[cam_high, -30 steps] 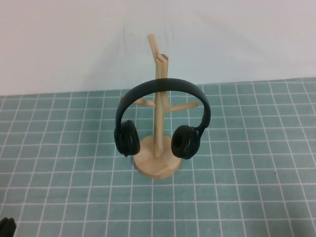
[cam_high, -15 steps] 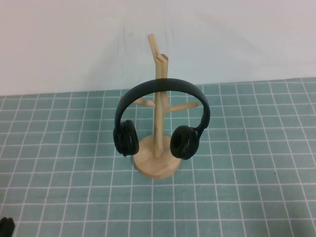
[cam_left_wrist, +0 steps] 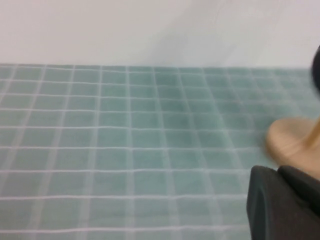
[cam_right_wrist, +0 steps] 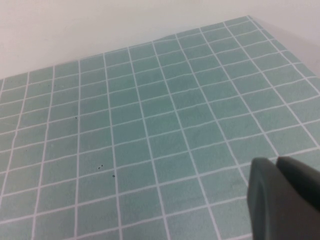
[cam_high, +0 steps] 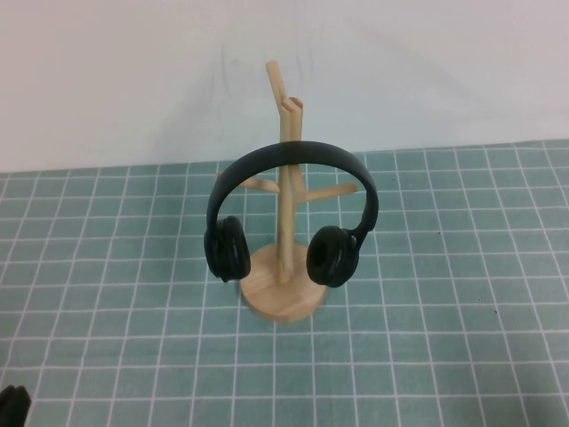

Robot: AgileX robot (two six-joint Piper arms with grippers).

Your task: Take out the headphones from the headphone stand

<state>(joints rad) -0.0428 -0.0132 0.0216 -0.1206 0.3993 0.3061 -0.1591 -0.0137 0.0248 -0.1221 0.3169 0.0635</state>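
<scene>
The black headphones (cam_high: 289,213) hang on the light wooden headphone stand (cam_high: 286,116) at the table's middle, headband over the post, ear cups down on either side of the round base (cam_high: 283,294). My left gripper (cam_high: 13,405) only peeks in at the near left corner, far from the stand. In the left wrist view, the left gripper (cam_left_wrist: 277,170) is shut and empty, with the stand's base (cam_left_wrist: 295,142) blurred just beyond it. My right gripper (cam_right_wrist: 276,161) is shut and empty over bare mat; it is out of the high view.
A green mat with a white grid (cam_high: 444,311) covers the table. A plain white wall (cam_high: 133,80) rises behind it. The mat's far right corner shows in the right wrist view (cam_right_wrist: 247,19).
The left gripper's tip shifts slightly at the near left corner. The headphones and stand stay as they were.
</scene>
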